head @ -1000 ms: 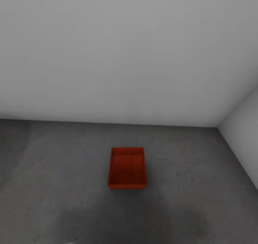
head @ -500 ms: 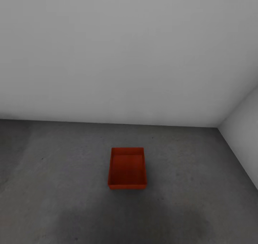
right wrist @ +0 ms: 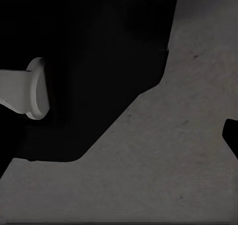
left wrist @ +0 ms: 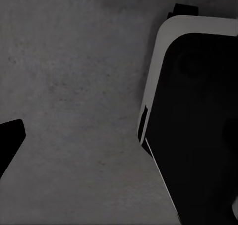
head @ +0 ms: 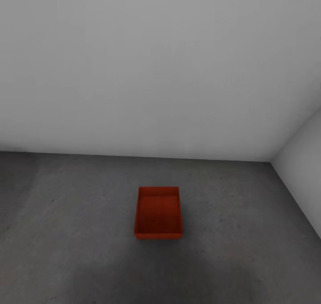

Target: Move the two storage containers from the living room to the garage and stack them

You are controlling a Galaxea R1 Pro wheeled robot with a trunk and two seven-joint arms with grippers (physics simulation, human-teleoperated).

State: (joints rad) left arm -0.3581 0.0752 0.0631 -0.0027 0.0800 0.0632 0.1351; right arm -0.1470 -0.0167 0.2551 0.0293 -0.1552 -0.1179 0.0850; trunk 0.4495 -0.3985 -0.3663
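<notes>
One storage container [head: 158, 213] is sitting open-side up on the dark concrete floor [head: 80, 214], just below centre toward six o'clock, well clear of the grey-white wall [head: 156, 67]. Wrist cameras are showing floor and robot body; jaw states can't be told.

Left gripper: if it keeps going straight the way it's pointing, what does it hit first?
Most likely the bare concrete floor. The left wrist view looks along the gripper straight at that grey surface, with the robot's own dark, white-edged body off to one side of the line. How far the floor lies cannot be told.
</notes>
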